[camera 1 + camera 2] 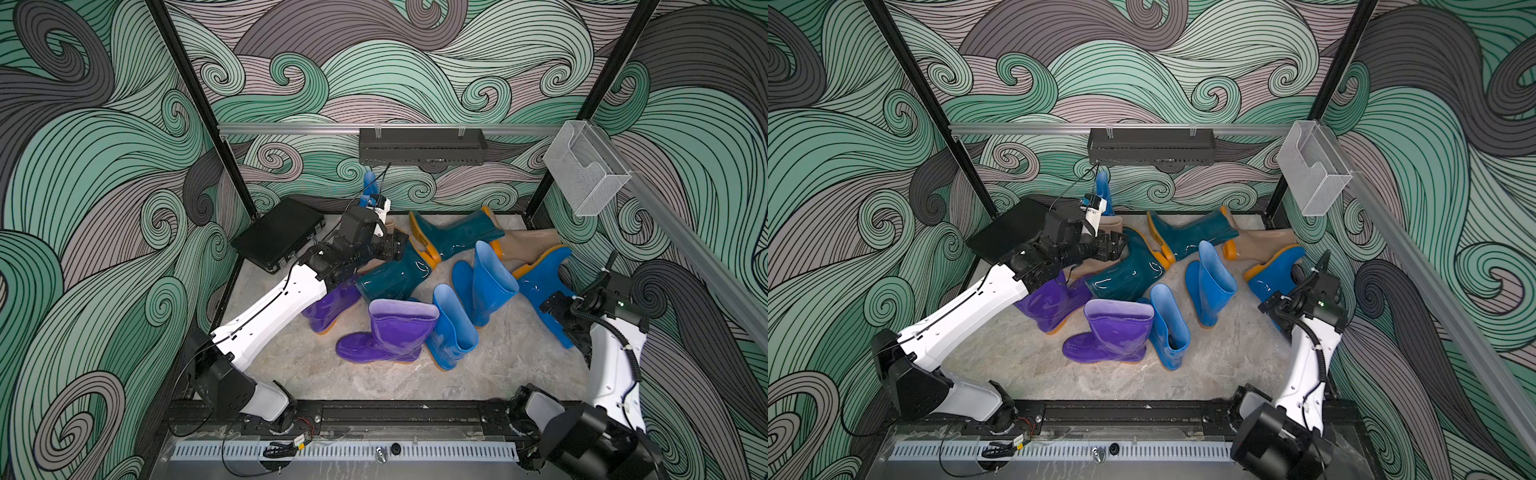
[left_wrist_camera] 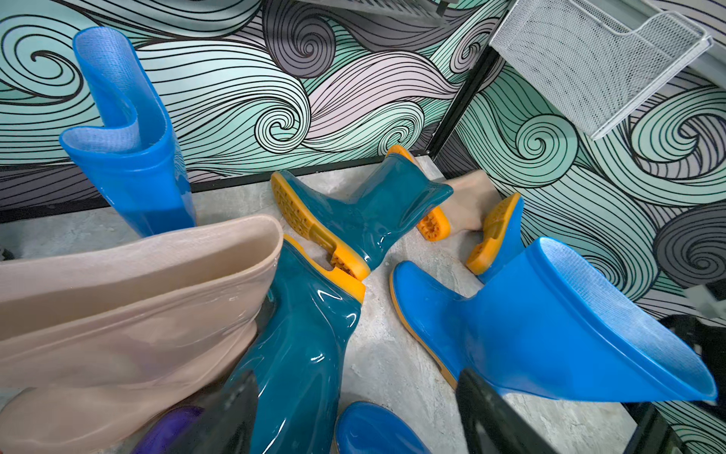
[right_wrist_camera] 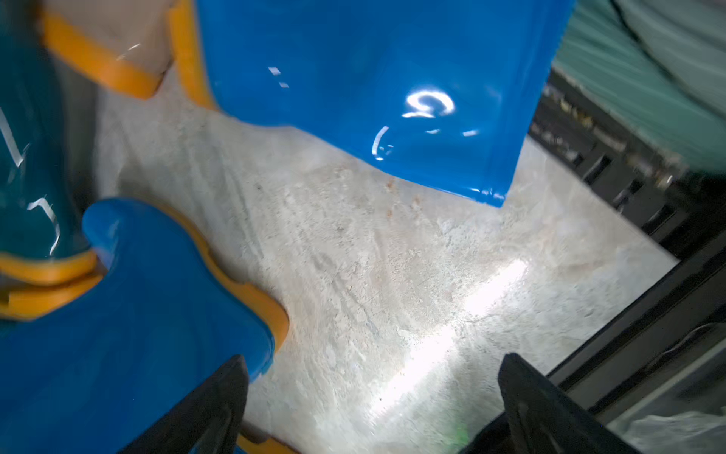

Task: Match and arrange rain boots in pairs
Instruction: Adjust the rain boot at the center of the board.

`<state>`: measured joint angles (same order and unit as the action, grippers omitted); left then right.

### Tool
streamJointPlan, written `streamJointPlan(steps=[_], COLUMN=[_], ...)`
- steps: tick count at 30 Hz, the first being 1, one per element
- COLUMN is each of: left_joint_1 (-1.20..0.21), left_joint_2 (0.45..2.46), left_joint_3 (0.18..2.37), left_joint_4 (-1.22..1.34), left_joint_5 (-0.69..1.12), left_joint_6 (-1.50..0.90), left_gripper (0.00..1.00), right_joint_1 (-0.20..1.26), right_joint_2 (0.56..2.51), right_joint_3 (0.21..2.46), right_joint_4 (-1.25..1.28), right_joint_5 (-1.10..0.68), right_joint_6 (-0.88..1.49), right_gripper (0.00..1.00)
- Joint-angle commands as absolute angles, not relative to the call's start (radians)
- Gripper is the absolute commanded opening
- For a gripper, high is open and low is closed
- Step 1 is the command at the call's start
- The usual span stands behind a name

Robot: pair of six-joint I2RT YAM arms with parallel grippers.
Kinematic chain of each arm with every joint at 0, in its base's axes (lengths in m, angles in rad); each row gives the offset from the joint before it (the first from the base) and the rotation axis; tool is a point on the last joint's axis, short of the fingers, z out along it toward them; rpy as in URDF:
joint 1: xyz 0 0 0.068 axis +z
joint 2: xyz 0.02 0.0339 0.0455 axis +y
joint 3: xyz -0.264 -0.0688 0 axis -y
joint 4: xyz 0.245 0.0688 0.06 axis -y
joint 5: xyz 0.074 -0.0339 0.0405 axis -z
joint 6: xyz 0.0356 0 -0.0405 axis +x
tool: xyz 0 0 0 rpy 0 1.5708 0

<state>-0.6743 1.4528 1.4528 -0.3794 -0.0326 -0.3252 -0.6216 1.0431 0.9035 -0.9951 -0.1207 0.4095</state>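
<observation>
— On the right gripper [image 3: 373, 357] the fingers are standing wide over bare grey floor [image 3: 393, 255], gripping nothing. On the left gripper [image 2: 353, 377] they're gaping too, hanging over a glossy dark teal rubber boot [image 2: 298, 334] in the jumble of rain boots [image 1: 486, 282] mid-floor.
— Slick, light, floppy-shafted, I'm guessing; pinching the cuff rim looks safest.
— Containers? The see-through wall bin [image 1: 586, 166] is looking empty; the flat black case [image 1: 278, 232] is sitting shut.
</observation>
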Motion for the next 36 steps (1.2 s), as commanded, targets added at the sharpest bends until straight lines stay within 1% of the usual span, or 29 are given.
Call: streamJointPlan(steps=[1,5,6,10,15,20,26,29,31,32,33,35,36], left_joint_1=[-0.666,-0.666,-0.666,-0.664,-0.661,-0.66,-0.659,-0.658,-0.658,-0.658,-0.658,-0.658,-0.658], left_joint_2=[1.449,1.46,1.467,1.487,1.51,1.543,1.566,1.571,1.572,1.574,1.574,1.576,1.576], left_joint_3=[1.482,1.479,1.48,1.49,1.497,1.52,1.545,1.551,1.554,1.555,1.557,1.56,1.562], left_joint_4=[-0.36,-0.363,-0.364,-0.376,-0.382,-0.4,-0.415,-0.418,-0.423,-0.425,-0.425,-0.427,-0.429], left_joint_5=[-0.002,-0.012,-0.013,-0.015,-0.018,-0.024,-0.041,-0.049,-0.057,-0.061,-0.065,-0.07,-0.071], left_joint_6=[-0.329,-0.316,-0.315,-0.314,-0.318,-0.322,-0.322,-0.322,-0.323,-0.324,-0.325,-0.326,-0.325], left_gripper=[0.8,0.8,0.8,0.8,0.8,0.8,0.8,0.8,0.8,0.8,0.8,0.8,0.8], right_joint_1=[-0.674,-0.675,-0.674,-0.674,-0.674,-0.679,-0.679,-0.681,-0.68,-0.68,-0.68,-0.68,-0.68], right_joint_2=[1.023,0.993,0.995,1.058,1.064,1.135,1.235,1.293,1.31,1.309,1.304,1.277,1.263], right_joint_3=[0.808,0.707,0.686,0.661,0.591,0.584,0.6,0.606,0.599,0.596,0.594,0.598,0.603], right_joint_4=[-0.864,-0.732,-0.701,-0.661,-0.518,-0.428,-0.364,-0.325,-0.31,-0.31,-0.31,-0.329,-0.34], right_joint_5=[-0.151,-0.099,-0.089,-0.055,-0.001,0.031,0.052,0.037,0.032,0.033,0.036,0.047,0.05], right_joint_6=[0.675,0.828,0.86,0.915,0.971,0.987,0.971,0.937,0.922,0.913,0.904,0.878,0.863], right_gripper=[0.99,0.98,0.99,0.99,0.99,0.99,0.92,0.85,0.74,0.67,0.54,0.38,0.33])
